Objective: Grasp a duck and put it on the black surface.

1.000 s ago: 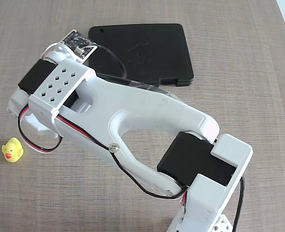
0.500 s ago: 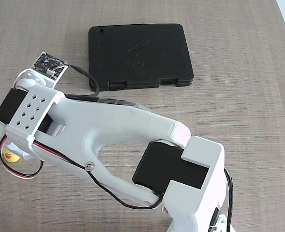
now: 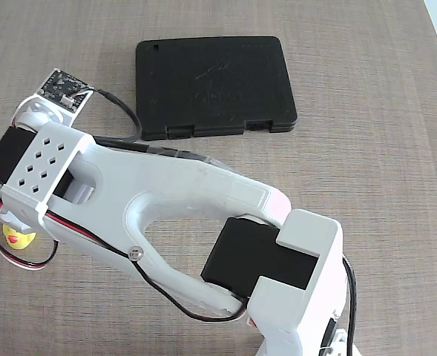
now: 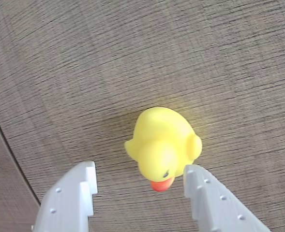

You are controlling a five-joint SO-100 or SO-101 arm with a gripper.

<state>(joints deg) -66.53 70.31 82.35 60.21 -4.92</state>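
The tiny yellow duck point(image 4: 161, 145) with a red-orange beak sits on the wood-grain table. In the wrist view my gripper point(image 4: 140, 181) is open, with one white finger point(image 4: 72, 198) left of the duck and the other finger point(image 4: 210, 198) touching or nearly touching its right side by the beak. In the fixed view only a bit of the duck point(image 3: 18, 237) shows under my wrist at the far left; the fingers are hidden there. The black surface point(image 3: 214, 85), a flat matte slab with two latch notches on its near edge, lies at the top middle, far from the duck.
My white arm point(image 3: 188, 200) with black servo blocks reaches from the bottom right across to the left. A black cable point(image 3: 122, 111) runs from the wrist camera board point(image 3: 61, 87) toward the slab's left edge. A dark seam point(image 4: 11, 154) crosses the table at the left of the wrist view.
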